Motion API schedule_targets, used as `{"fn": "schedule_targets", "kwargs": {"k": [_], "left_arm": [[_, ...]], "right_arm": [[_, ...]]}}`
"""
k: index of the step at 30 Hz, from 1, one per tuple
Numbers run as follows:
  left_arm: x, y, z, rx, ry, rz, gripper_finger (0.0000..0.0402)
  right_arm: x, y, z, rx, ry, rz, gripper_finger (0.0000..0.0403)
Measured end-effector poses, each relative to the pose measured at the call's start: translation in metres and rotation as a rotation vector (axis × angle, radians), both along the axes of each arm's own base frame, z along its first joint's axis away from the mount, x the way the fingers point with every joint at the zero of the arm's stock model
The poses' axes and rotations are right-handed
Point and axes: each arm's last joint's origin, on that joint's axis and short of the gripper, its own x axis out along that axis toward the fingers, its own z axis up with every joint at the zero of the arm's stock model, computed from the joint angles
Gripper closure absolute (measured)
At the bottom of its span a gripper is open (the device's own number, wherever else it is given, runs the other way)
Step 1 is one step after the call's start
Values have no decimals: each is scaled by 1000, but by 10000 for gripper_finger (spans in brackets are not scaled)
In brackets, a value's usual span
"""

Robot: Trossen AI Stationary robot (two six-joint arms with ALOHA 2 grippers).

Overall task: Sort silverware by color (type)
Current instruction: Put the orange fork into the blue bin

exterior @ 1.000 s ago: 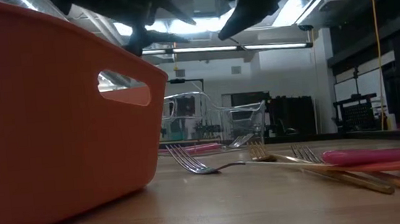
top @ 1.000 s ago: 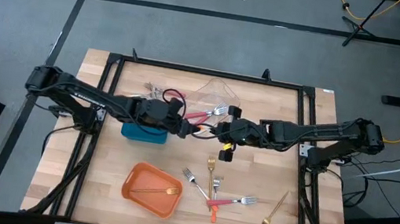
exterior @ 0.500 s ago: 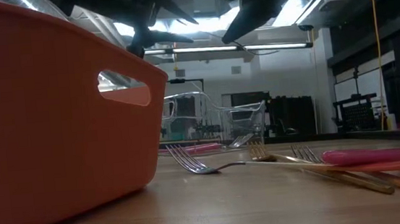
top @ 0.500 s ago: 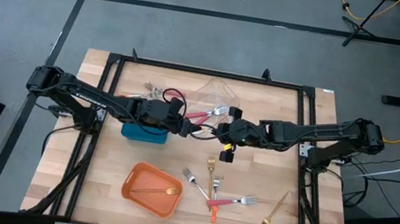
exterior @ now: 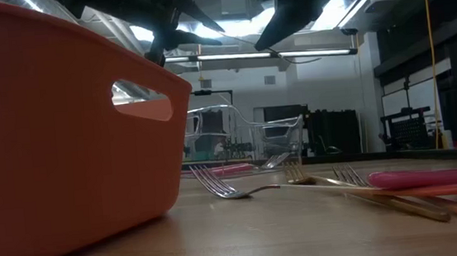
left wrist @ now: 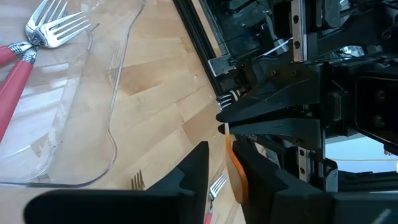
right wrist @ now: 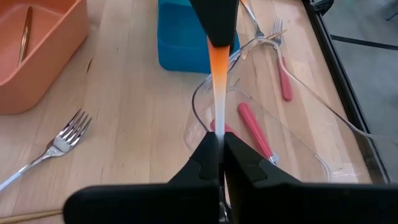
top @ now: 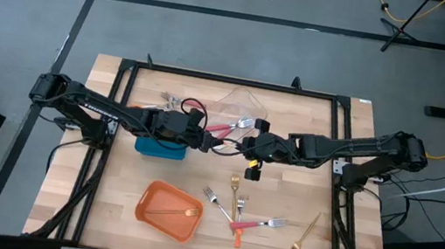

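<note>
An orange-handled fork hangs in the air between my two grippers, above the middle of the table. My right gripper is shut on one end. My left gripper is closing on the handle's other end, tip to tip with the right gripper; its tines are hidden. Two red-handled forks lie in the clear container just below. A gold fork lies in the orange container. Several loose forks lie on the wood at the near right. My left gripper has the fork's orange handle between its two fingers, near the handle's free end, coming almost level from the table's left and roughly in line with the handle. My right gripper pinches the fork's other end between its fingertips, slanting down from the table's right. The handle runs straight out from them, clear of the table.
A blue container stands under my left arm. A gold fork lies alone near the right rail. Cables and small items lie at the far left. The black frame rails run along the table's sides.
My left gripper's fingers have closed in on the orange handle that my right gripper holds out. Both arms have stayed where they were, and the fork has not moved.
</note>
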Motion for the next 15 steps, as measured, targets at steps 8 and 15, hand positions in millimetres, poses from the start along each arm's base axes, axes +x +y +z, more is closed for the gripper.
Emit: {"fn": "schedule_targets", "kwargs": {"k": [8, 15], "left_arm": [[0, 0, 0, 0, 0, 0, 377], [0, 0, 0, 0, 0, -1, 392]], "right_arm": [[0, 0, 0, -1, 6, 0, 402], [0, 0, 0, -1, 6, 0, 402]]}}
